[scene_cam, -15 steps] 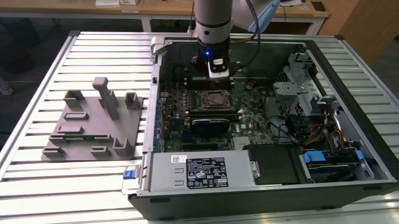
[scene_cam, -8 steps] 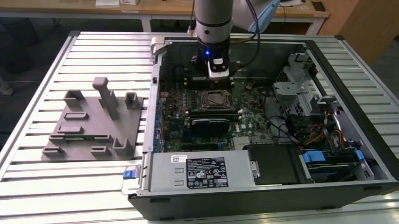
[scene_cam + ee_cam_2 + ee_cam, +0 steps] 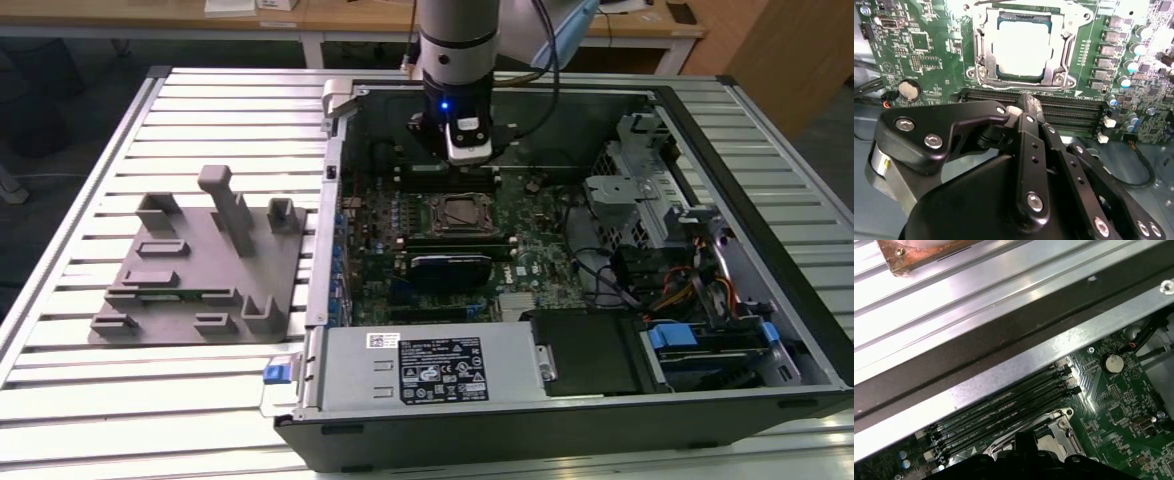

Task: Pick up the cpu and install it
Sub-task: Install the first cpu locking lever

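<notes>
- The cpu point(image 3: 1020, 49) is sitting flat inside the socket frame point(image 3: 982, 55) on the motherboard point(image 3: 919, 50), apart from the jaws
- The gripper point(image 3: 1026, 102) is hovering over the memory slots point(image 3: 1074, 107) just beside that socket, jaws pressed together, holding nothing

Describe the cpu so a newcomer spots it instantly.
Look inside the open computer case at the green motherboard. Mid-board, a metal socket frame surrounds the cpu: a flat, shiny silver square, unlike the long black memory slots beside it.
</notes>
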